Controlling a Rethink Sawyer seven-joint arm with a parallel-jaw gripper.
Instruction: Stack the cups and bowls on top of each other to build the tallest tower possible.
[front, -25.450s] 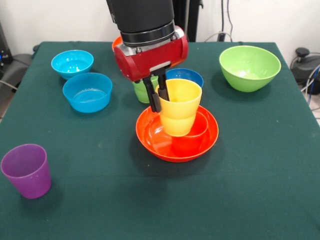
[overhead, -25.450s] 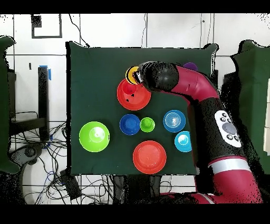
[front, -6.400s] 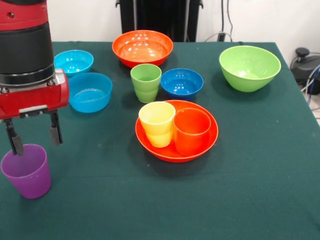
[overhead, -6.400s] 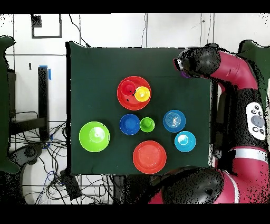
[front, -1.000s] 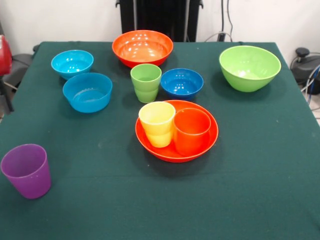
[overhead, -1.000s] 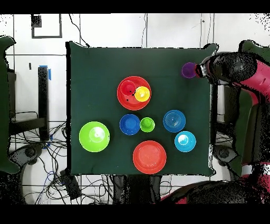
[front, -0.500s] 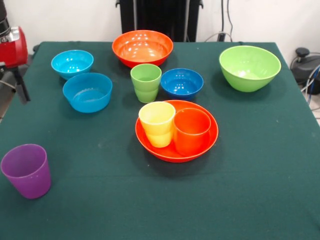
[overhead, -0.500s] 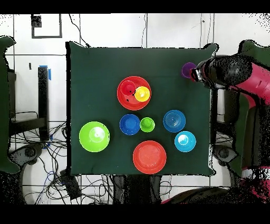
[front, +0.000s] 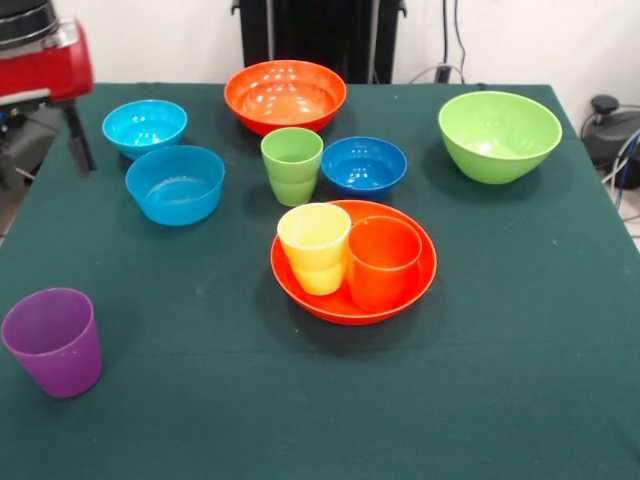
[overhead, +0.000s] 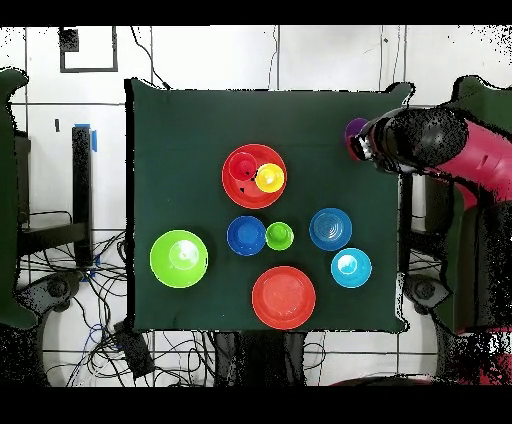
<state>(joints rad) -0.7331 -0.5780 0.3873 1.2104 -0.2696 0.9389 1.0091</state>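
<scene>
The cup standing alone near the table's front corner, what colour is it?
Purple; the cup shows best in the front view.

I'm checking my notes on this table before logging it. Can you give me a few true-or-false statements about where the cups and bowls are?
1. The yellow cup and the orange cup both stand in an orange bowl. True.
2. The purple cup is stacked in the lime bowl. False: it stands alone on the table.
3. The green cup stands beside the dark blue bowl. True.
4. The gripper holds a cup. False: it holds nothing visible.
</scene>
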